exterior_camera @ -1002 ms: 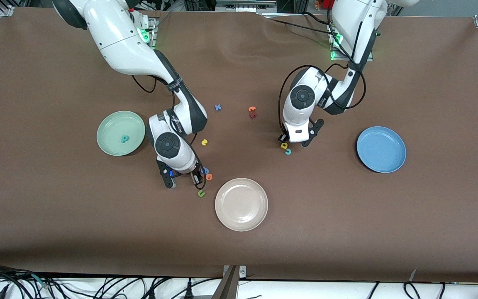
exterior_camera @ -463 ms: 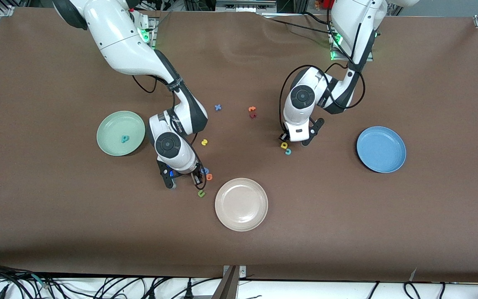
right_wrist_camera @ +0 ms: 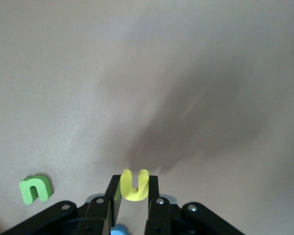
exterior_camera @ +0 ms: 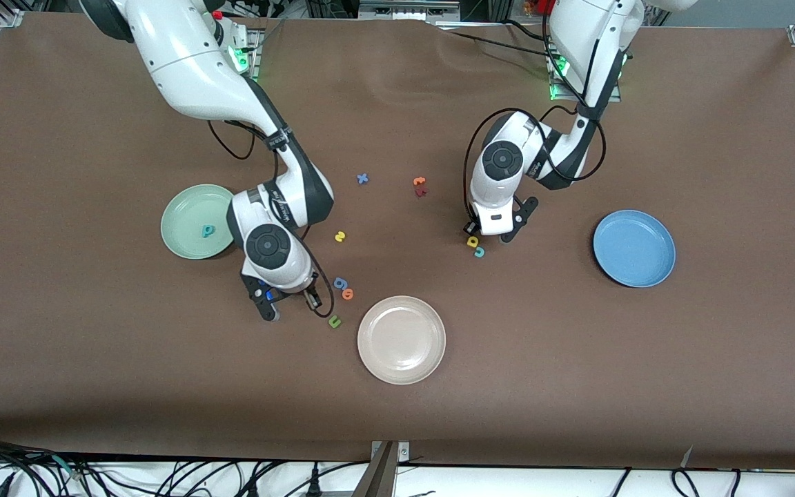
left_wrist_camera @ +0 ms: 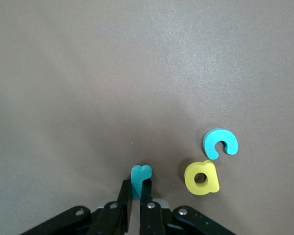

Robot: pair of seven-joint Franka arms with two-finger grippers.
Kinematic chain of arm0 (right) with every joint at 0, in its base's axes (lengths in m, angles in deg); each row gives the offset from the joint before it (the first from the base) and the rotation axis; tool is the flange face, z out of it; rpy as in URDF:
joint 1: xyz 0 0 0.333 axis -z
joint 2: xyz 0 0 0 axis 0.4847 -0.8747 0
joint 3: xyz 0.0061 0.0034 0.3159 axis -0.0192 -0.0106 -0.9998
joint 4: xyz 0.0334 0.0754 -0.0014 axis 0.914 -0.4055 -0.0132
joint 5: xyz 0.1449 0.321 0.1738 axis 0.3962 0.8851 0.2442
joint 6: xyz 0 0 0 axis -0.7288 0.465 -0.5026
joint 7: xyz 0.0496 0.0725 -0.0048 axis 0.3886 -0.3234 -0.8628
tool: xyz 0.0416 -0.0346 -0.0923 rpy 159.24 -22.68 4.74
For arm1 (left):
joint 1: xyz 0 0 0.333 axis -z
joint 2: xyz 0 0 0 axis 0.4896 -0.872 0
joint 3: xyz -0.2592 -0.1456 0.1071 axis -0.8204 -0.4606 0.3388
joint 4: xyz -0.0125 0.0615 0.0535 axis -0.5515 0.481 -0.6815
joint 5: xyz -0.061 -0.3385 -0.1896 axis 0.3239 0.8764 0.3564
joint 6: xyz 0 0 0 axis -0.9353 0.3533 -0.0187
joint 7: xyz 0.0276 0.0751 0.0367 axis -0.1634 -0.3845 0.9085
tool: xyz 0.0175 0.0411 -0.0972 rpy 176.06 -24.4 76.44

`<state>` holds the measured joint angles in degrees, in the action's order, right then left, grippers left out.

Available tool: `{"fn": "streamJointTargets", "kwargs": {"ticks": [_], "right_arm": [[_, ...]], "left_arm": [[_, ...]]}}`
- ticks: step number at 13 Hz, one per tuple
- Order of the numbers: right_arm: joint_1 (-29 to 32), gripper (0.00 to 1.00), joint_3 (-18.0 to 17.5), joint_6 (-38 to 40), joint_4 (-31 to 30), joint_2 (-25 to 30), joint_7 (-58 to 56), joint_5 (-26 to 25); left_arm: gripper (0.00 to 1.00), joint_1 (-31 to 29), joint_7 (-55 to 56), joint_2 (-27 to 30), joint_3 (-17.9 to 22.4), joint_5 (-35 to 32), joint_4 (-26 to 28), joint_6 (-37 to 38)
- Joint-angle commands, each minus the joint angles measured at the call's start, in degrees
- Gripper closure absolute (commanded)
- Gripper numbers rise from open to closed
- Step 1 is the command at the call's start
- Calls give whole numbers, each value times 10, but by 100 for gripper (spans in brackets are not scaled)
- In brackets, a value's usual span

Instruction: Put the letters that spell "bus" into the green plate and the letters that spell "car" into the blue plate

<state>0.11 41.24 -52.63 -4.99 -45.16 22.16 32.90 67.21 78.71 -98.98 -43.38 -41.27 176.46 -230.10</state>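
Left gripper (left_wrist_camera: 135, 188): clamped on the teal r (left_wrist_camera: 140, 178), low over the surface (exterior_camera: 577, 379) just beside the yellow a (exterior_camera: 472, 241) and teal c (exterior_camera: 479, 252), between the beige plate (exterior_camera: 401, 339) and the blue plate (exterior_camera: 634, 248).
Right gripper (right_wrist_camera: 134, 193): clamped on the yellow u (right_wrist_camera: 134, 185), up off the surface between the green plate (exterior_camera: 190, 207) and the beige plate.
Green plate: holds one teal b (exterior_camera: 208, 230); lies toward the right arm's end of the surface from the beige plate.
Blue plate: lies toward the left arm's end from the beige plate.
Yellow s (exterior_camera: 340, 237): on the surface, farther from the front camera than the beige plate.
Other letters: a dark green u (exterior_camera: 334, 321), a blue letter (exterior_camera: 340, 283) and an orange letter (exterior_camera: 348, 294) lie close to the beige plate.
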Motion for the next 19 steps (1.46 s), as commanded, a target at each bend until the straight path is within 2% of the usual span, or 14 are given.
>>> {"fn": "streamJointTargets", "kwargs": {"ticks": [1, 3, 6, 8, 11, 13, 14, 15, 17, 18, 19], "right_arm": [[8, 86, 30, 89, -15, 45, -146, -5], [8, 85, 56, 99, -79, 97, -244, -4], [10, 85, 82, 93, -225, 212, -327, -2], [10, 85, 104, 100, -293, 261, -372, 0], [10, 84, 136, 58, -397, 280, -417, 2], [12, 79, 138, -25, -441, 259, -424, 2], [13, 46, 138, -58, -454, 245, -428, 2], [13, 4, 137, -59, -452, 244, -425, 2], [13, 0, 135, -25, -436, 261, -424, 4], [9, 0, 129, 13, -414, 265, -416, 5], [9, 0, 115, 44, -389, 266, -398, 11]], "left_arm": [[100, -5, -53, 7, 3, -20, 4, 1], [100, -37, -147, 36, 6, -20, 5, 34], [100, -133, -374, 90, 6, -20, 6, 96], [100, -196, -534, 104, 6, -20, 6, 106], [100, -271, -719, 105, 6, -20, 9, 107], [100, -320, -842, 104, 6, -19, 9, 107], [100, -342, -894, 103, 6, -18, 9, 107], [100, -359, -922, 99, 6, -18, 9, 105], [99, -381, -961, 82, 6, -12, 10, 100], [93, -383, -964, 75, 6, -12, 11, 95], [79, -383, -967, 71, 6, -13, 19, 86]]}}
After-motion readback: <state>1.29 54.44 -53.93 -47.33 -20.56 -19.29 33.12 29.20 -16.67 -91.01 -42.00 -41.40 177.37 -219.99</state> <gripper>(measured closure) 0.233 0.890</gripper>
